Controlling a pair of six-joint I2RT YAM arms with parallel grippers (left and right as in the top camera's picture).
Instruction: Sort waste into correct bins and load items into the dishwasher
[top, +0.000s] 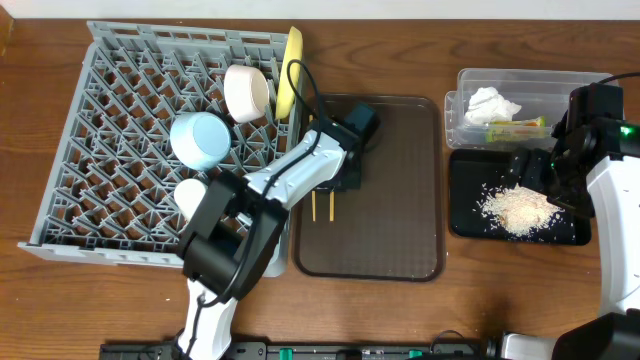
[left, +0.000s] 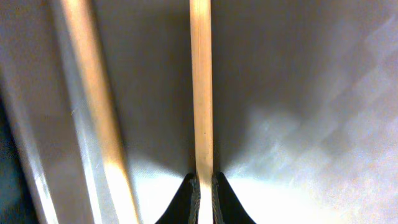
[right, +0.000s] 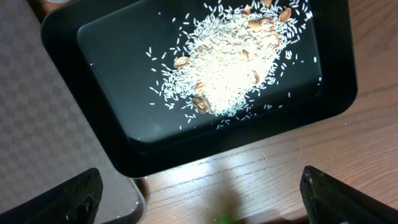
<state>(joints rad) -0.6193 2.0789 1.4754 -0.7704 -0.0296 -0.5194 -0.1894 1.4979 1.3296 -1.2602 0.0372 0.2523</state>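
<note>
My left gripper (top: 331, 188) is low over the brown serving tray and shut on one wooden chopstick (left: 201, 93). A second chopstick (left: 99, 112) lies beside it; their lower ends show in the overhead view (top: 322, 207). The grey dish rack (top: 110, 100) holds the cream-white bowl (top: 248, 92), light blue bowl (top: 200, 138), white cup (top: 190, 193) and yellow plate (top: 290, 68) on edge. My right gripper (right: 202, 199) is open and empty above the black tray (right: 93, 37), which holds rice scraps (right: 230, 68). The clear tub (top: 458, 108) holds the tissue (top: 494, 103) and wrapper (top: 516, 127).
The brown serving tray (top: 390, 200) lies between the rack and the two bins. The black tray (top: 462, 215) sits in front of the clear tub at the right. Bare wooden table (right: 280, 168) shows in front of the black tray.
</note>
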